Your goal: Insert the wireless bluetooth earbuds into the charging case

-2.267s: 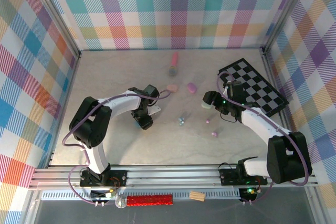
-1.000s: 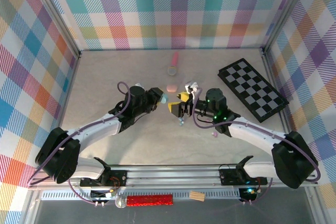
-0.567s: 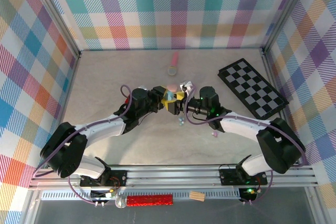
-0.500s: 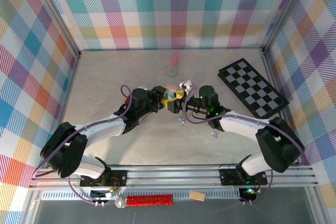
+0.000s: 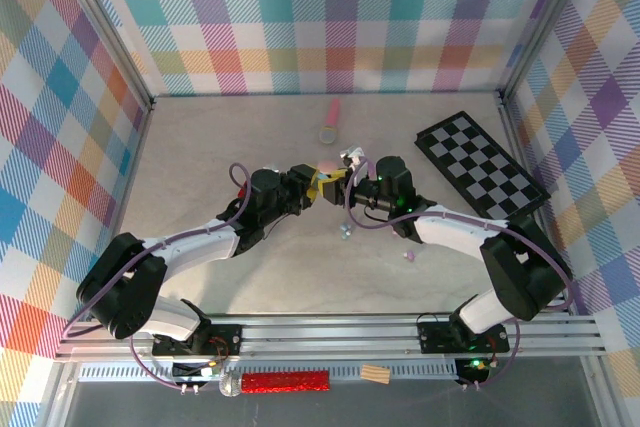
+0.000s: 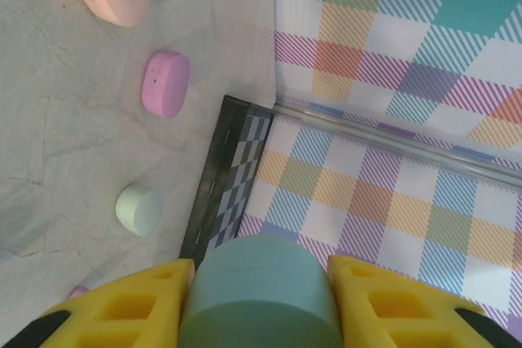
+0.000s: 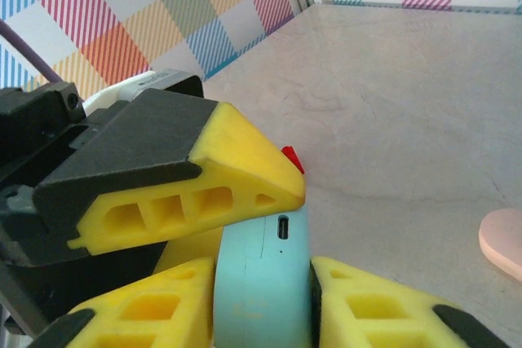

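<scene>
A smooth, rounded pale-blue charging case (image 7: 263, 303) with a small port slot in its edge is clamped between the ribbed yellow fingers of both the left gripper (image 6: 259, 270) and the right gripper (image 7: 263, 270), while tiny bead-like earbuds (image 5: 345, 233) lie on the mottled table (image 5: 200, 147) near the tools, apart from them.

Four pastel cases (image 6: 165, 83), one checkerboard (image 5: 480, 167)

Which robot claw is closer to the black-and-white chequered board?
Right. The right gripper is left of the chequered board; the left gripper farther left. Both grip a pale blue oval case.
</scene>
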